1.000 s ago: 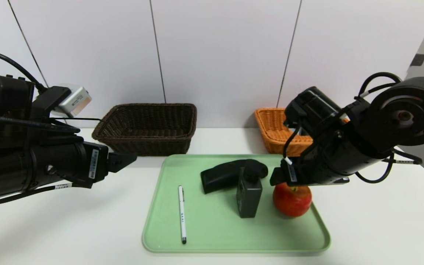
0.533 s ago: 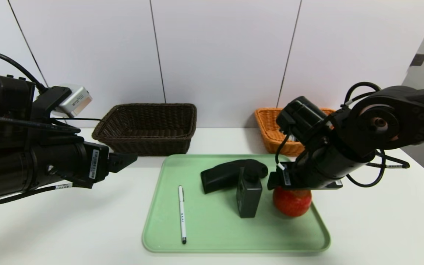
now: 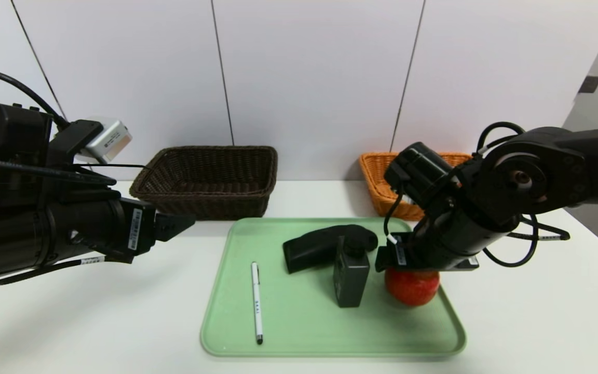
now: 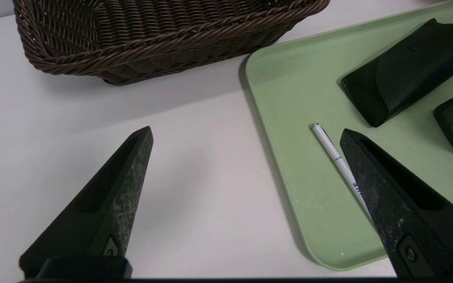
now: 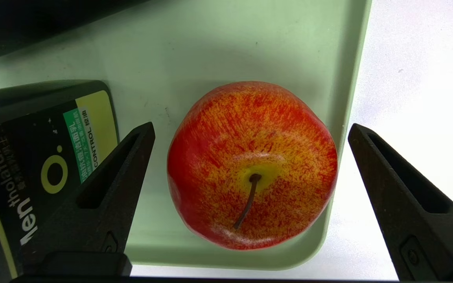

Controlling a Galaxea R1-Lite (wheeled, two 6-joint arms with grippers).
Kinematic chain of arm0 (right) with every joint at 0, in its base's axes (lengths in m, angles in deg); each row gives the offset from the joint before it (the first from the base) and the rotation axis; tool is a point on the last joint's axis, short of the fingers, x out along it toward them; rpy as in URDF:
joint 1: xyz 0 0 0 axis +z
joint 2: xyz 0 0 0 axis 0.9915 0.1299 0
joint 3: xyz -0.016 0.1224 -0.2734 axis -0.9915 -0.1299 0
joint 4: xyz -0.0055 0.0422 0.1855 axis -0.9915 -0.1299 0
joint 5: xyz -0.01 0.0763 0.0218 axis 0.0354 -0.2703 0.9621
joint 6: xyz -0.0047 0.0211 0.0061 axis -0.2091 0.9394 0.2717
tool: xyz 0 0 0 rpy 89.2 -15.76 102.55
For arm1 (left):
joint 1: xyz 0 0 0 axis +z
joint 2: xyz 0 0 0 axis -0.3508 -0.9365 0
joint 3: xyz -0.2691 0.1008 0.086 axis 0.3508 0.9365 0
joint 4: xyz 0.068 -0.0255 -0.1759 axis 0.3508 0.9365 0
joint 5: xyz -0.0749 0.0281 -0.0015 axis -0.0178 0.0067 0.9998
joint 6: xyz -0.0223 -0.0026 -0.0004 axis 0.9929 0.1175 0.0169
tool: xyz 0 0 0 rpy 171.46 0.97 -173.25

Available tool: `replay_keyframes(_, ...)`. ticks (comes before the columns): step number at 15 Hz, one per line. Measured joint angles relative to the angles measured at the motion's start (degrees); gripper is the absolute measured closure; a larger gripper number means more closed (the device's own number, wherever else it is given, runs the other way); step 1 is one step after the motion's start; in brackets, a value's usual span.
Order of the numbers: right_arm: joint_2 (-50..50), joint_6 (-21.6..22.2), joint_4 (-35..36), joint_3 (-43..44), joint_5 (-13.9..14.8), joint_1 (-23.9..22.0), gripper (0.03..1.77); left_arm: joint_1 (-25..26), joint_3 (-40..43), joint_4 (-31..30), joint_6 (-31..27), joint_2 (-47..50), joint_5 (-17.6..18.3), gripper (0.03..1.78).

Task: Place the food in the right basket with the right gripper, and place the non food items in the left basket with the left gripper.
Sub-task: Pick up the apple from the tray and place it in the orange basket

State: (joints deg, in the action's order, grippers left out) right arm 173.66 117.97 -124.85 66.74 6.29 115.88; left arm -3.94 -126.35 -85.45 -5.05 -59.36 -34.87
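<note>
A pale green tray (image 3: pixel 330 332) lay on a white table (image 3: pixel 96 332) and served as the landmark for everything else. At the tray's near left lay a slim white pen (image 3: pixel 256 304), pointing away from the viewer. Near the tray's middle stood a small black bottle (image 3: pixel 351 278), with a black soft case (image 3: pixel 314 248) lying just behind it. At the tray's right side, close to the rim, sat a red apple (image 5: pixel 252 165) with yellow streaks, stem upward.

The right gripper (image 5: pixel 250 145) hung directly over the apple, pointing steeply down, its two pointed fingers spread wide — one on each side of the fruit, neither touching it. It held nothing. The apple looked firm, smooth and rounded, probably light; a grip across its widest part, at mid-height, seemed least likely to slip.

Off the tray's left edge the left gripper (image 4: pixel 246 133) hovered above bare table — also spread wide and empty.

Beyond the tray's far edge stood two wicker baskets: a dark brown basket (image 3: pixel 211 179) to the left and an orange-tan basket (image 3: pixel 382 182) to the right, partly hidden by the right arm.
</note>
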Motion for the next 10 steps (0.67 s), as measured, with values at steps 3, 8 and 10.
replay_keyframes(3, 0.62, 0.59, -0.22, 0.00, 0.01, 0.30, 0.10, 0.04, -0.17, 0.00, 0.06, -0.09, -0.04, 0.12)
replay_keyframes(8, 1.06, 0.57, -0.30, 0.00, 0.01, 0.76, 0.10, 0.04, -0.20, 0.00, 0.09, -0.13, 0.00, 0.12)
replay_keyframes(10, 1.18, 1.40, -0.35, 0.00, -0.02, 0.83, 0.10, 0.04, -0.20, 0.00, 0.11, -0.11, 0.00, 0.12)
